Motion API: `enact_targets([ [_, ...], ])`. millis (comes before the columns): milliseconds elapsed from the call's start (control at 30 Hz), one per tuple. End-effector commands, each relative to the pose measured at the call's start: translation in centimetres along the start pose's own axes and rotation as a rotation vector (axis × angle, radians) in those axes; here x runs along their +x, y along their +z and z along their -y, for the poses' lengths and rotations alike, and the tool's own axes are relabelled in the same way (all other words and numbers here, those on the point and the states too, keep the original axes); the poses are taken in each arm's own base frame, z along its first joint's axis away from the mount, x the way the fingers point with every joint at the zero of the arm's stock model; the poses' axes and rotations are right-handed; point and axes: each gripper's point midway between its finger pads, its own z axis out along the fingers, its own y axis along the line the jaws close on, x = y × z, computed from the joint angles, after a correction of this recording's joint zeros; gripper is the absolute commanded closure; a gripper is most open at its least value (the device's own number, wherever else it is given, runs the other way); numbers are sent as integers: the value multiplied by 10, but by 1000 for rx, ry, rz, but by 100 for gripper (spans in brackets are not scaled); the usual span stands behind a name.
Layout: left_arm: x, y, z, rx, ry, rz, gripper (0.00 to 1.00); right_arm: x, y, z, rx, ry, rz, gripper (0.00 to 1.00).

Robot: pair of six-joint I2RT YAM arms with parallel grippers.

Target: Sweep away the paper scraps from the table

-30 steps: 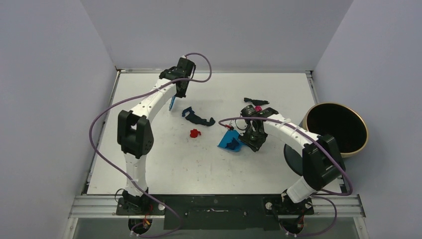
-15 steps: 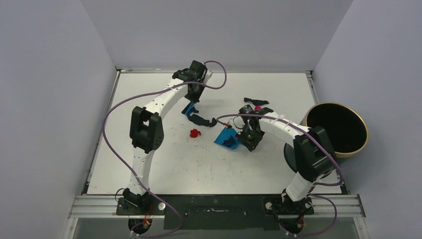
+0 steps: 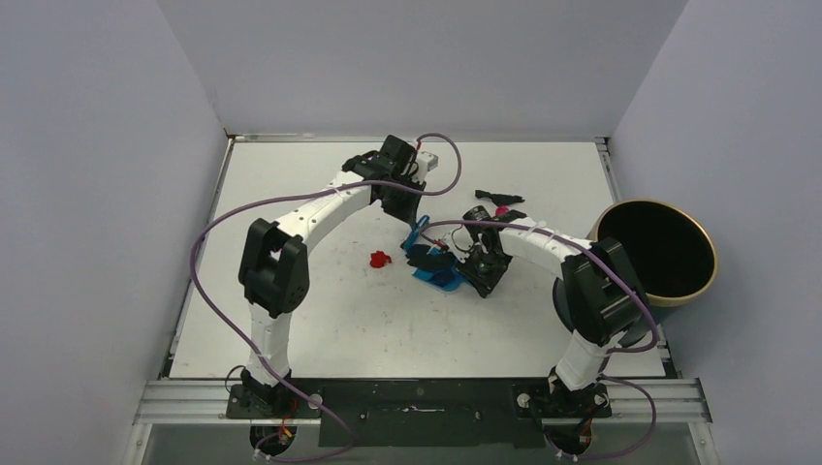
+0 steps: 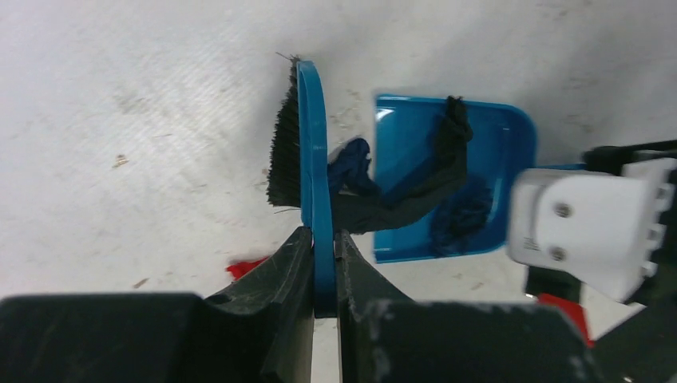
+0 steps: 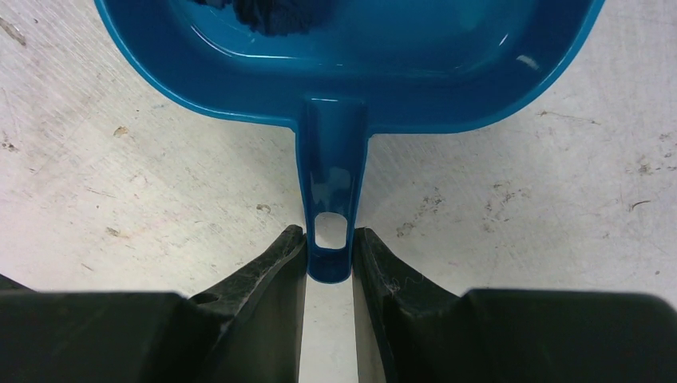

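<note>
While clamped on the one brush, left gripper by the one dustpan, right gripper pinching its handle, one black strip and two dark blue scraps at the pan, one red scrap on the table

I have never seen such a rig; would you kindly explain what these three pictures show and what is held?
Two robot arms stand on a white table. One picture looks down from above; the others come from a camera on each wrist. The left end effector is shut on a blue hand brush, the right end effector on the handle of a blue dustpan. Dark paper scraps lie at the dustpan's mouth; a red scrap lies apart, a round bin stands at the right.
</note>
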Motion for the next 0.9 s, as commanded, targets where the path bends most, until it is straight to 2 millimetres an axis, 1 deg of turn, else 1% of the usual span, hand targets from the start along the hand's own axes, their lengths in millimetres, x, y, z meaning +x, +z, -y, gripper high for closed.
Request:
enact_targets([
  [0, -7, -19, 57, 272, -90, 24, 98, -14, -4, 6, 17, 11, 48, 95],
  [67, -11, -28, 66, 314, -97, 33, 98, -14, -5, 8, 20, 14, 54, 95],
  [133, -13, -35, 71, 331, -110, 38, 98, -13, -5, 8, 21, 20, 60, 95],
  [267, -14, -48, 73, 336, -144, 31, 98, -14, -8, 11, 21, 33, 79, 95],
  [333, -15, -54, 72, 349, -182, 29, 98, -14, -10, 17, 43, 46, 87, 95],
  [467, -26, -64, 68, 387, -264, 75, 98, -12, -12, 22, 51, 65, 107, 95],
  [600, -40, -78, 59, 350, -284, 186, 98, -9, -13, 21, 49, 65, 107, 95],
  [733, -42, -84, 47, 291, -289, 222, 98, -8, -19, 18, 53, 60, 118, 95],
  [867, -46, -92, 39, 281, -298, 256, 98, -9, -26, 17, 58, 51, 142, 95],
])
